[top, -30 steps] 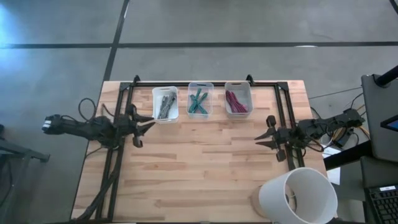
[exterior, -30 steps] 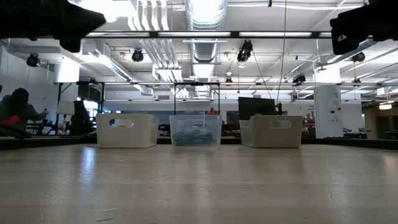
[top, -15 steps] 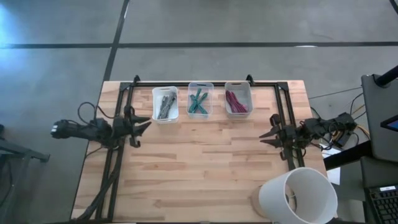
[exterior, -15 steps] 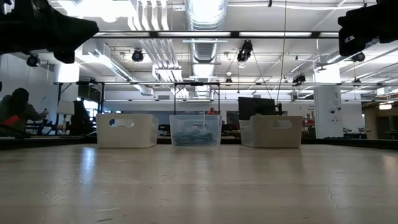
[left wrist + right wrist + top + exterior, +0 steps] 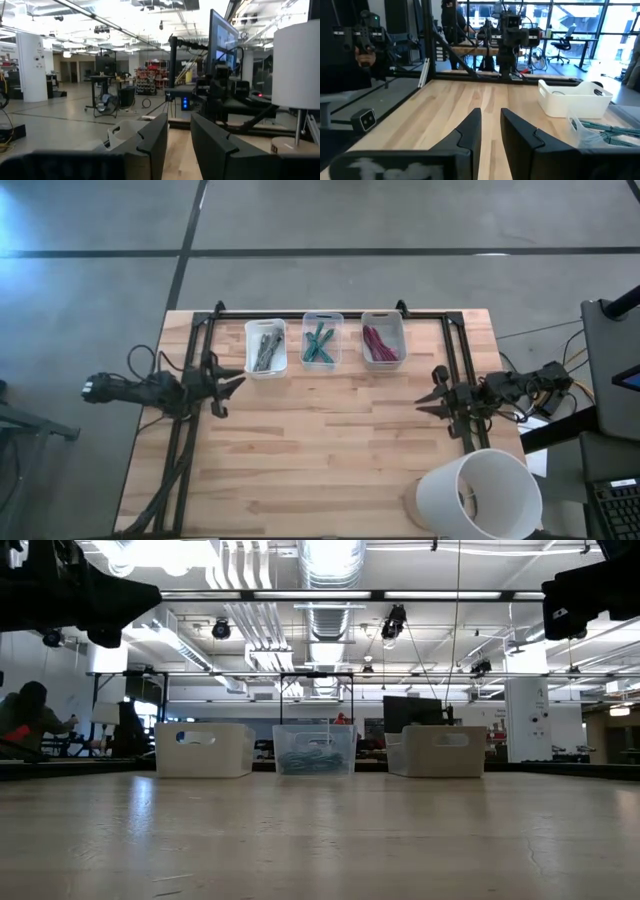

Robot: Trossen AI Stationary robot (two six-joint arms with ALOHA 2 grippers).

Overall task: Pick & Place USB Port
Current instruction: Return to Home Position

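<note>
Three small bins stand in a row at the table's far edge. The left bin (image 5: 265,347) holds grey cables, the middle bin (image 5: 322,341) teal ones, and the right bin (image 5: 383,340) magenta ones. The low view shows them as the left bin (image 5: 203,749), middle bin (image 5: 314,749) and right bin (image 5: 436,751). My left gripper (image 5: 235,388) hovers open above the table's left side, just near of the left bin, pointing right. My right gripper (image 5: 422,392) hovers open over the right side, pointing left. Both hold nothing, as their wrist views show: left gripper (image 5: 179,125), right gripper (image 5: 491,117).
A white lamp shade (image 5: 480,495) on a round base stands at the table's near right corner. A black frame (image 5: 330,312) runs along the far edge and down both sides. Bare wooden tabletop (image 5: 330,440) lies between the arms. People sit in the room beyond the table.
My left gripper has drawn back a little toward the table's left edge and sunk slightly. My right gripper has drawn back a little toward the right edge. The bins have not moved.
</note>
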